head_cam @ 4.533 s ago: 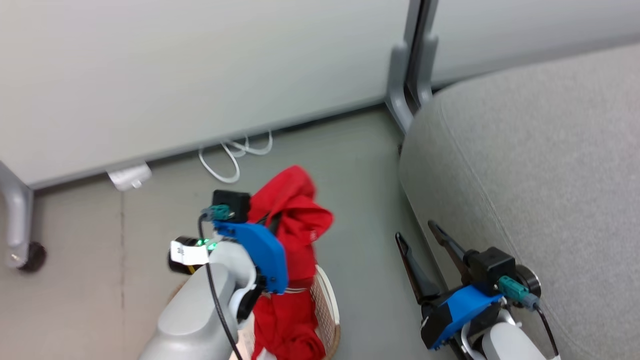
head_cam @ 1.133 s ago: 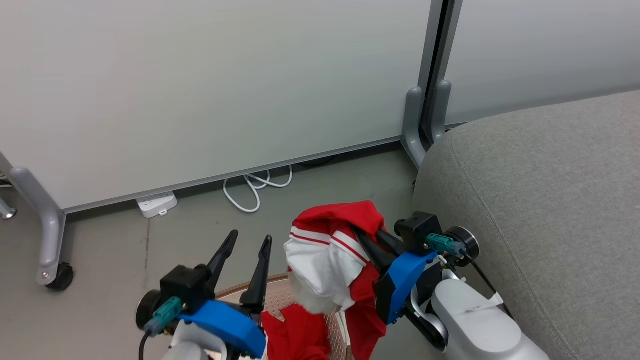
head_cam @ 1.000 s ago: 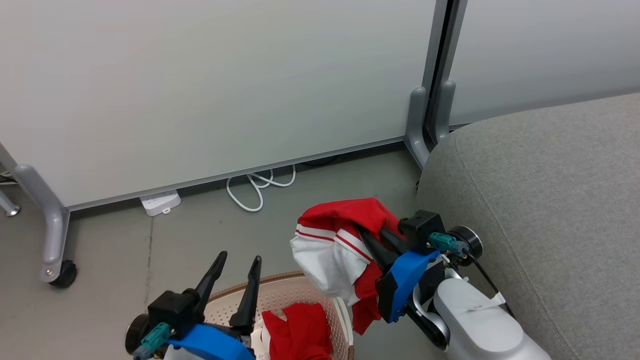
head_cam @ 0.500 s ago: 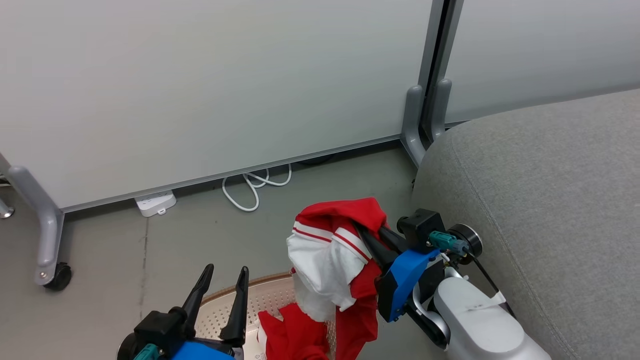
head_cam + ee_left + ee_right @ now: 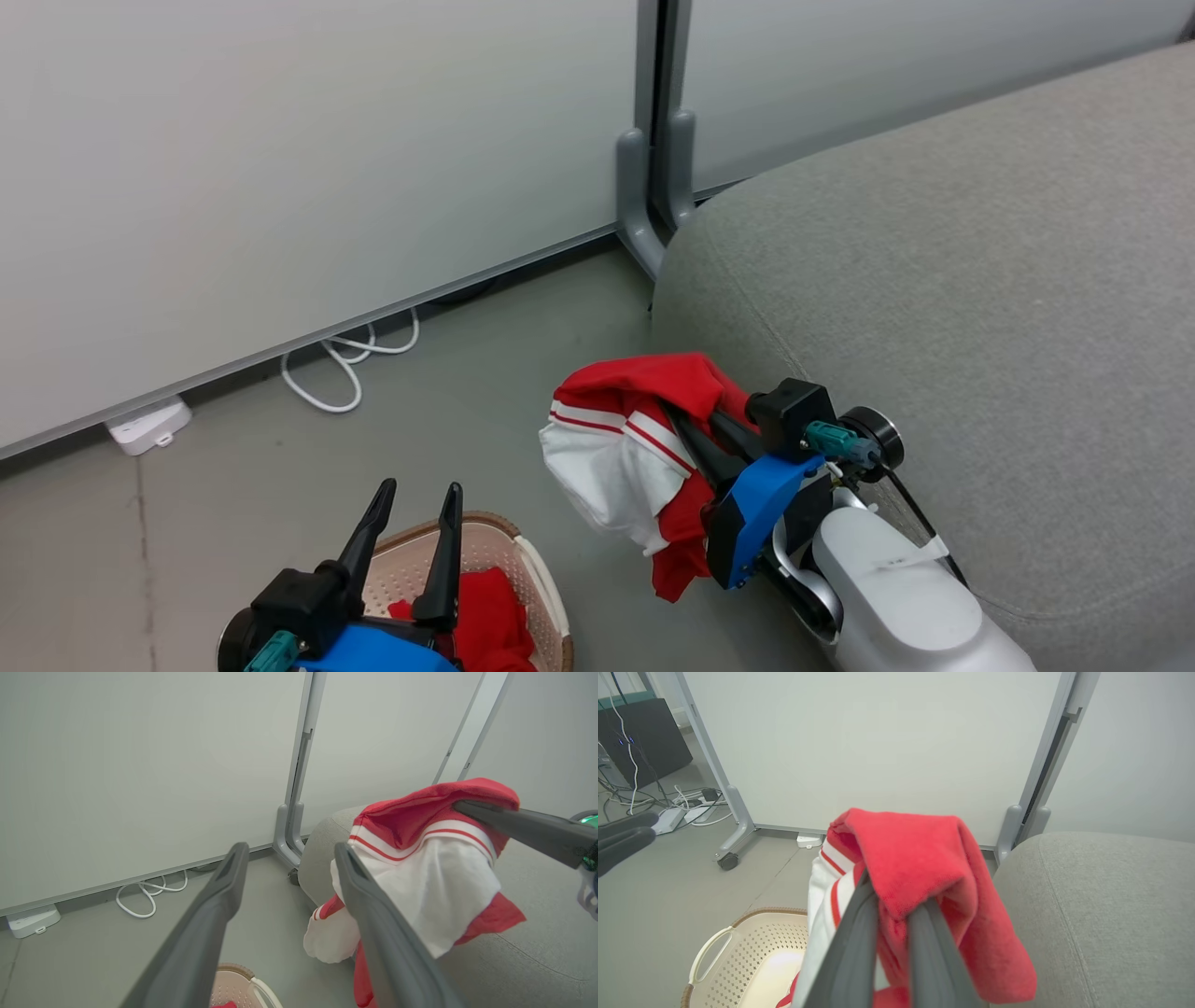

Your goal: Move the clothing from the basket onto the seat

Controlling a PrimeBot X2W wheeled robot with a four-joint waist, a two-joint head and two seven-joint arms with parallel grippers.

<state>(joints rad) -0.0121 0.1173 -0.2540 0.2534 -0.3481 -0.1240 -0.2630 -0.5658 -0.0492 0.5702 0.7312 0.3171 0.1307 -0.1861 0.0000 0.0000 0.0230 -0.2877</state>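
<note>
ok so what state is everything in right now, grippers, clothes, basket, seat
right gripper: shut on the held garment
left gripper: open, holding nothing, above the basket
held garment: pinched, hanging in the air beside the seat
second garment: crumpled inside the basket
basket: upright on the floor
seat: no clothing on the part in view

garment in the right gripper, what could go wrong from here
The right gripper pinches only a fold of the garment, so it could slip out. It hangs over the floor beside the seat, not above it; released now, it would likely miss. Its low tail may drag on the seat's side.
</note>
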